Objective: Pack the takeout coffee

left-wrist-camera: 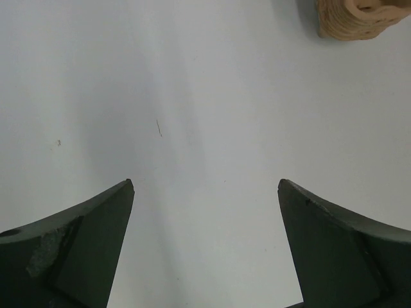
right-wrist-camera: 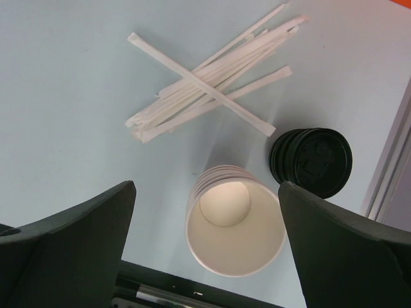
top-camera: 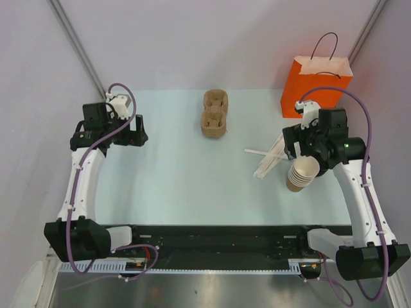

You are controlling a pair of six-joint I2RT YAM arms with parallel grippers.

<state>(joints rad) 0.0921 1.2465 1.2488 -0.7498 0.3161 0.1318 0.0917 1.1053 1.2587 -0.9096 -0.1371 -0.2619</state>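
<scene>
left gripper [left-wrist-camera: 205, 189] wide apart, holds nothing | carrier [top-camera: 214, 114] mid-table, looks empty | right gripper [right-wrist-camera: 205, 192] wide apart over cup stack [right-wrist-camera: 234, 224] beside black lids [right-wrist-camera: 311, 162] | takeout coffee not seen anywhere | packing not started

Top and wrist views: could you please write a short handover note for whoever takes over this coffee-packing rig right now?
Left fingers: open, empty, over bare table left of the carrier.
Right fingers: open, empty, above the stack of lidless cups; black lids and wrapped straws lie beside it.
Orange bag: standing at the far right.
Done: nothing; the carrier looks empty and no lidded cup is in view.
Left: the whole job.
</scene>
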